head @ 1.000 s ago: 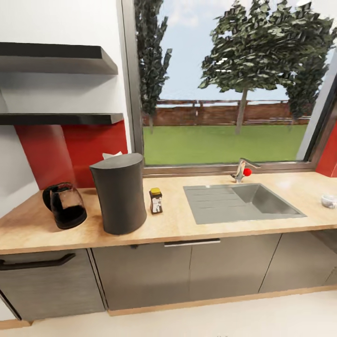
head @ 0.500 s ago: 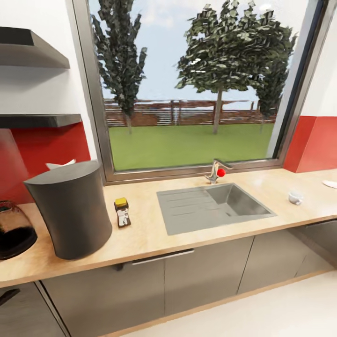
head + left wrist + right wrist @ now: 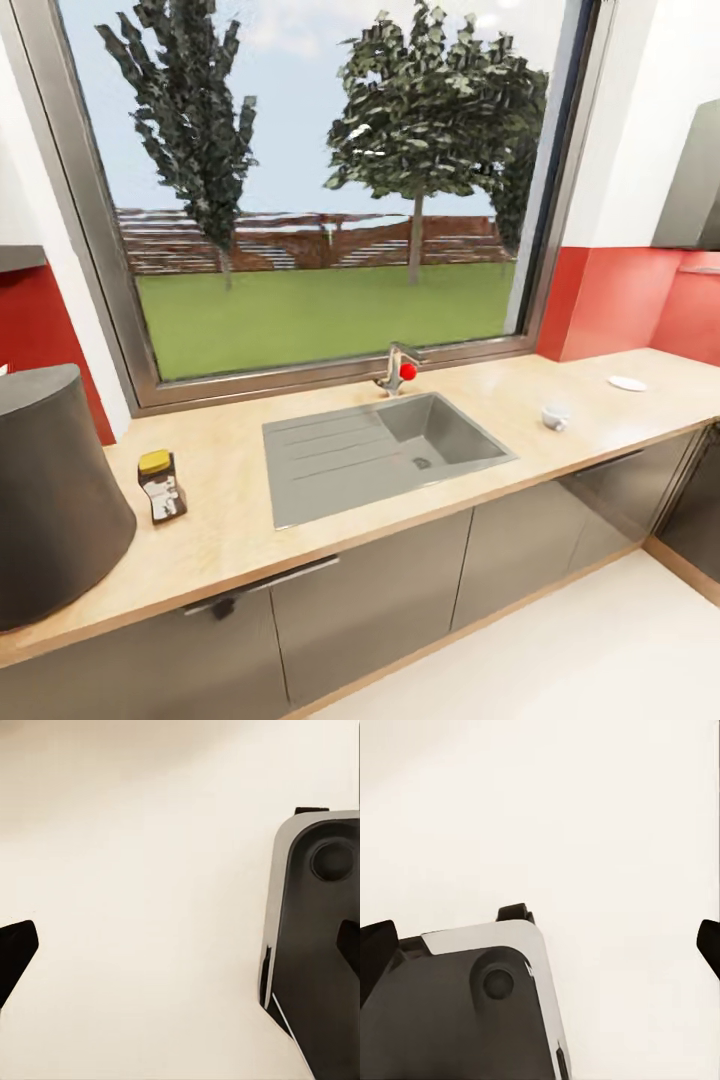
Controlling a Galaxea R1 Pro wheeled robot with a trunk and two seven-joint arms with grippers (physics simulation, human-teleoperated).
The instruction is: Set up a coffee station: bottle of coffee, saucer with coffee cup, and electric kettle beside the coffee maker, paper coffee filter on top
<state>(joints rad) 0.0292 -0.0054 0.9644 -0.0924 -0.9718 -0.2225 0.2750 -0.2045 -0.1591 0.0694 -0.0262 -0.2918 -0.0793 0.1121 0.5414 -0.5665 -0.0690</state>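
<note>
Head view: tall dark-grey matte cylinder coffee maker (image 3: pixel 50 500) stands at the left end of the long light-wood countertop (image 3: pixel 480 510); small brown yellow-capped coffee bottle (image 3: pixel 161 487) just right of it. Inset steel sink (image 3: pixel 380 452) further right; tiny white cup (image 3: pixel 554 417) and flat white saucer (image 3: pixel 627 383) well beyond, apart.
Left wrist view: left gripper (image 3: pixel 180 952) jaws spread wide, empty, over pale floor (image 3: pixel 150 870), beside the robot's grey base (image 3: pixel 315 945).
Right wrist view: right gripper (image 3: pixel 540 945) jaws spread wide, empty.

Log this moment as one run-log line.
phase: in transit | counter: coffee maker, bottle beside it | cup, saucer apart, right of sink | grippers: open, empty
</note>
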